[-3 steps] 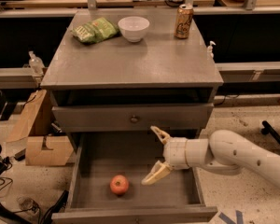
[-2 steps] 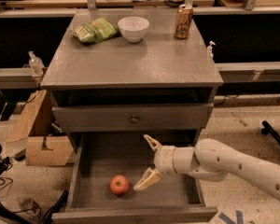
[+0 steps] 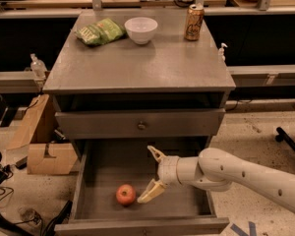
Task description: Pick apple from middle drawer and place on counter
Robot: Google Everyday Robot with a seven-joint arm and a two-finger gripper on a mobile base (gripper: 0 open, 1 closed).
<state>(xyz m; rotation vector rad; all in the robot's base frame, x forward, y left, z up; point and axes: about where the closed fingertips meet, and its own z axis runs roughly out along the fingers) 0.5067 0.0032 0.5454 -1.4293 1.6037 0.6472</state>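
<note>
The apple point(image 3: 126, 194) is small, round and red-orange, lying on the floor of the pulled-out middle drawer point(image 3: 105, 168), near its front left. My gripper point(image 3: 153, 175) reaches in from the right on a white arm, fingers spread open and empty. One fingertip point(image 3: 144, 197) is just right of the apple, close but apart; the other fingertip point(image 3: 153, 152) is farther back. The counter point(image 3: 147, 60) is the grey top of the cabinet above.
On the counter stand a green snack bag point(image 3: 100, 32), a white bowl point(image 3: 141, 29) and a tan drink can point(image 3: 193, 22). A closed drawer front with a knob point(image 3: 141, 126) sits above the open drawer. Cardboard boxes point(image 3: 44, 149) lie on the floor at left.
My gripper has moved left inside the drawer toward the apple, still open. The apple has not moved.
</note>
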